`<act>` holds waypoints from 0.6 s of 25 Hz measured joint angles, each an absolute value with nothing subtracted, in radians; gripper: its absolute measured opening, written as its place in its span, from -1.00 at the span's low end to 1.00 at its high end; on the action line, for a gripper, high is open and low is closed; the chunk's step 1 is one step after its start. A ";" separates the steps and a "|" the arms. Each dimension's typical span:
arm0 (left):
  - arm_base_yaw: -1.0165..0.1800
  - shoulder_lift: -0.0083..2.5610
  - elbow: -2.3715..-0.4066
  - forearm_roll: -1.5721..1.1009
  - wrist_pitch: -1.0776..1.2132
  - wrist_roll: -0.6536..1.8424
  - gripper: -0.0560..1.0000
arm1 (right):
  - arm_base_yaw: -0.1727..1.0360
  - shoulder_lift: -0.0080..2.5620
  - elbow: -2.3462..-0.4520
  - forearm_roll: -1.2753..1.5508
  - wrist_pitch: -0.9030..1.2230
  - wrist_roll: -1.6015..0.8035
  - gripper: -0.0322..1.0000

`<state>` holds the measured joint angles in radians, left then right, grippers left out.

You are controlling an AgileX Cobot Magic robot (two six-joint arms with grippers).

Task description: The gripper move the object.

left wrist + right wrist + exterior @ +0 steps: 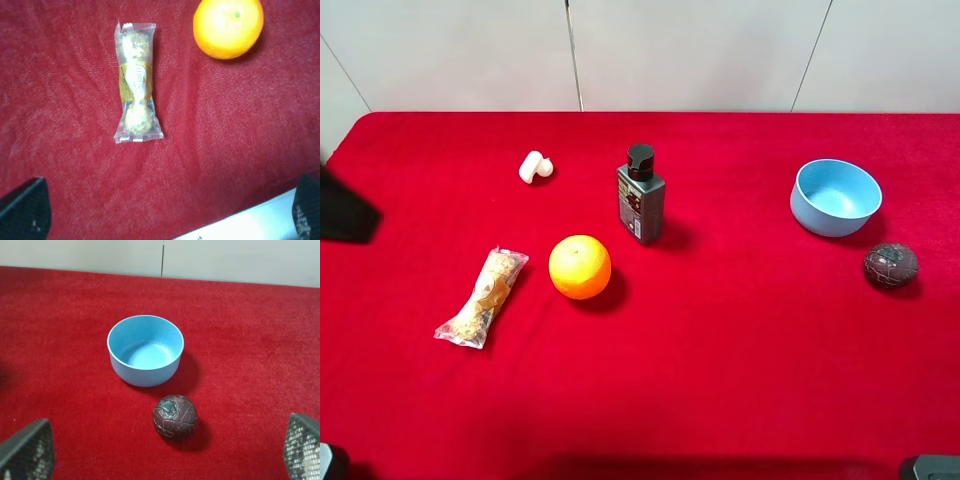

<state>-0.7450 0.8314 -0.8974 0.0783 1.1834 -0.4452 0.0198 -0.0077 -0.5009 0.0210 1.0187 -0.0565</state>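
My left claw (170,212) is spread wide, holding nothing, hovering over the snack packet (136,82) lying flat near the counter's (740,350) left edge, just beside the orange (228,26). Risk: that slick wrapper could squirt out sideways, or I'd nudge the orange rolling.

Looks like a robot test lab, not a home: tabletop (740,380) under plain red cloth, bare white panel wall (700,50) behind, unrelated props spaced apart on it: orange (580,267), bottle (640,195), blue bowl (835,197), snack packet (483,297).
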 joint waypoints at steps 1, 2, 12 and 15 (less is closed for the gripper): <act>-0.745 0.803 -0.897 0.077 1.194 -0.443 0.93 | 0.020 -0.008 -0.501 0.021 1.019 -0.056 0.41; -0.745 0.779 -0.897 0.077 1.194 -0.440 0.93 | 0.020 -0.008 -0.501 0.021 1.019 -0.056 0.41; -0.733 0.552 -0.882 0.079 1.194 -0.285 0.93 | 0.020 -0.008 -0.501 0.021 1.019 -0.056 0.41; -0.662 0.489 -0.838 0.079 1.194 -0.271 0.93 | 0.020 -0.008 -0.501 0.021 1.019 -0.056 0.41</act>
<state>-0.6616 0.4892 -0.8378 0.0791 1.1944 -0.2714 0.0198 -0.0077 -0.5009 0.0210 1.0187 -0.0565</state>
